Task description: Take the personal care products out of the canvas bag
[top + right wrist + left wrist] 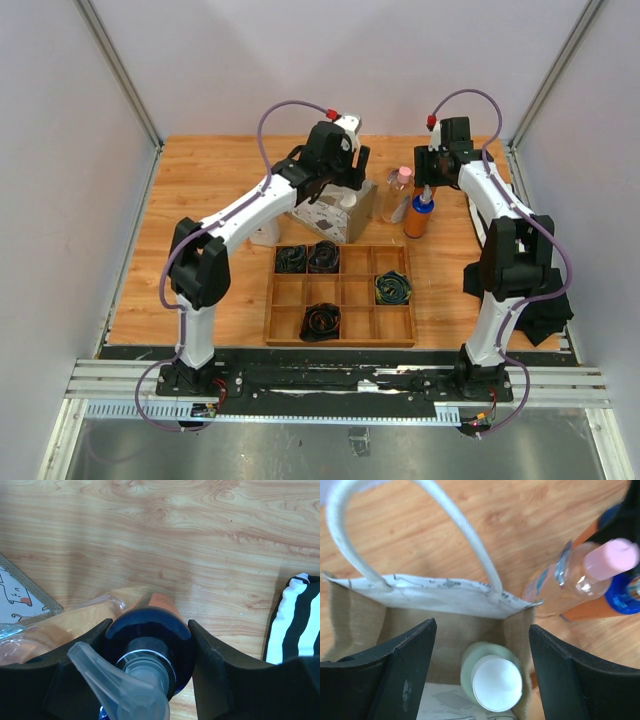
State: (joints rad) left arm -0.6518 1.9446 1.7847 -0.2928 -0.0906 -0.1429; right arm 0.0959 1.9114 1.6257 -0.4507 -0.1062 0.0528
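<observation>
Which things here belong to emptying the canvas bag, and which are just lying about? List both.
Job: off-white canvas bag with rope handles; pale green white-capped bottle inside it; clear pinkish pink-capped bottle; orange spray bottle with blue collar, held by the right gripper; left gripper, open over the bag.
Lying about: wooden divided tray; dark coiled cables in it; black-and-white striped cloth.

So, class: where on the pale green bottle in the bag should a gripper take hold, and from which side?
Probably grip the pale green bottle by its white cap, coming straight down through the open bag. It stands upright, hemmed by the walls, so only its top is reachable.
</observation>
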